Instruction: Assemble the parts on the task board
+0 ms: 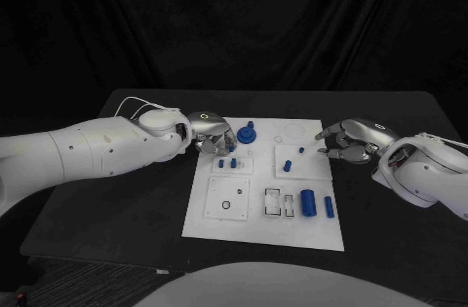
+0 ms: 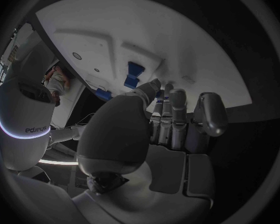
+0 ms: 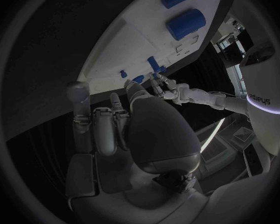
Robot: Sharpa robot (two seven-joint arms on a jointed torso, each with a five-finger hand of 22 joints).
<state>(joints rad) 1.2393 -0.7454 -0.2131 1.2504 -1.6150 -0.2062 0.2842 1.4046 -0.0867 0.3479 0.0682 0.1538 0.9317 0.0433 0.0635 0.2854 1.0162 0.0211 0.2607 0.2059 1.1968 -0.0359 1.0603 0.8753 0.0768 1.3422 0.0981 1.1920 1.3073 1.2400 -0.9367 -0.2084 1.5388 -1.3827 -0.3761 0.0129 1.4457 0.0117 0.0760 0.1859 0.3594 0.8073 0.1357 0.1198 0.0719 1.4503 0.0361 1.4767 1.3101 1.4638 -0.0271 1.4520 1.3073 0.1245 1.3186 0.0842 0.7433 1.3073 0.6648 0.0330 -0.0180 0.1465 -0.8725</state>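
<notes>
The white task board (image 1: 265, 236) is lying mid-table, carrying two blue cylinders (image 1: 308, 203) at its near right, six small pegs (image 1: 234, 163) and one round blue part (image 1: 247, 134) far left. The left hand (image 1: 211, 132) and right hand (image 1: 349, 141) are hovering at its far edges, fingers curled, holding nothing.

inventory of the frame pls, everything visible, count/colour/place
table: 1, black, under everything
task board: 1, white, table middle
round part: 1, blue, board's far end, by the left hand
small pegs: 6, blue, across the board; four left, two right
cylinders: 2, blue, lying at near right; thick, thin
left hand: silver, at board's far-left corner; hold unclear
right hand: silver, at board's right edge, fingers curled; hold unclear
</notes>
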